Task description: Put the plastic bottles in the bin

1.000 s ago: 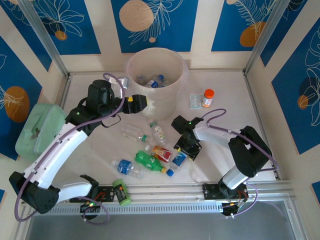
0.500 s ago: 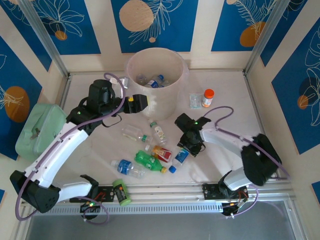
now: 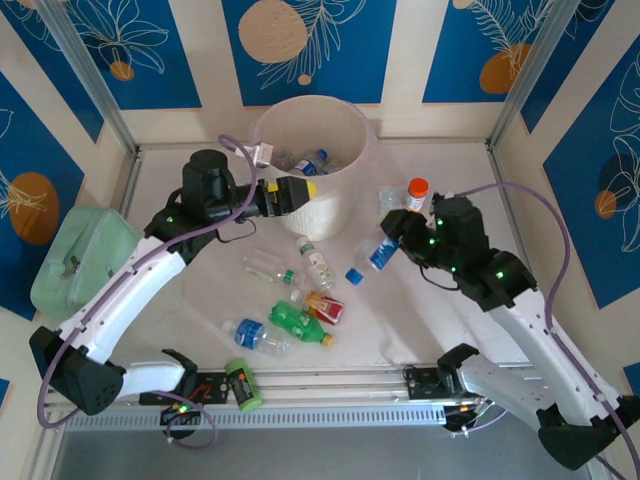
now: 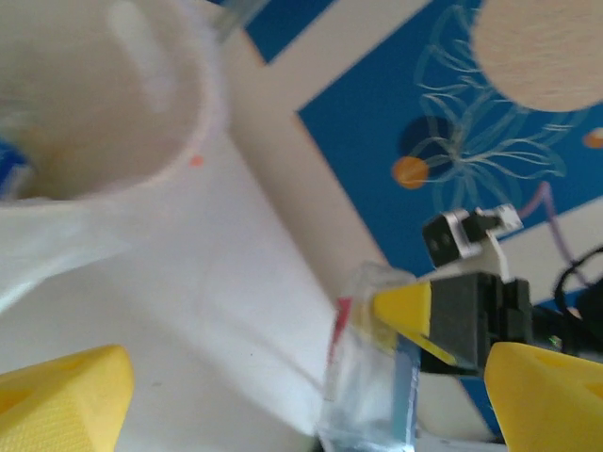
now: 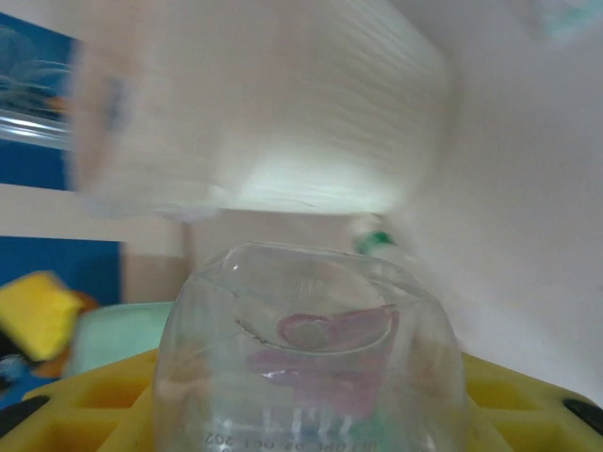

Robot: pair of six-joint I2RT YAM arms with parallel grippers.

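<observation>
Pale green plastic marks the far left, where a boxy container (image 3: 75, 255) sits at the edge of the bench (image 3: 400, 320). The left arm reaches from there up to the bin (image 3: 345, 195), and the left tool (image 3: 300, 191) hovers against the near side of its rim. In the left wrist view its yellow fingers (image 4: 66, 395) stand wide apart with nothing between them. The bin is white with ribbed sides, and a few bottles (image 3: 312, 162) already lie inside it. On the bench in front of it five loose bottles are scattered: a clear bottle (image 3: 268, 266), a green-capped bottle (image 3: 317, 265) just beside that, a red-labelled bottle (image 3: 322, 305), a green bottle (image 3: 298, 323), and a blue-labelled bottle (image 3: 255, 335) nearest the arms. A short green-and-black cylinder (image 3: 240, 384) lies by the near rail. Right of the pile, the right tool (image 3: 395, 240) is clamped on a blue-capped bottle (image 3: 375, 257), held above the bench with its cap pointing down and left; the right wrist view shows its clear base (image 5: 311, 367) wedged between the yellow fingers. A small orange-capped bottle (image 3: 416, 193) stands upright just beyond.
</observation>
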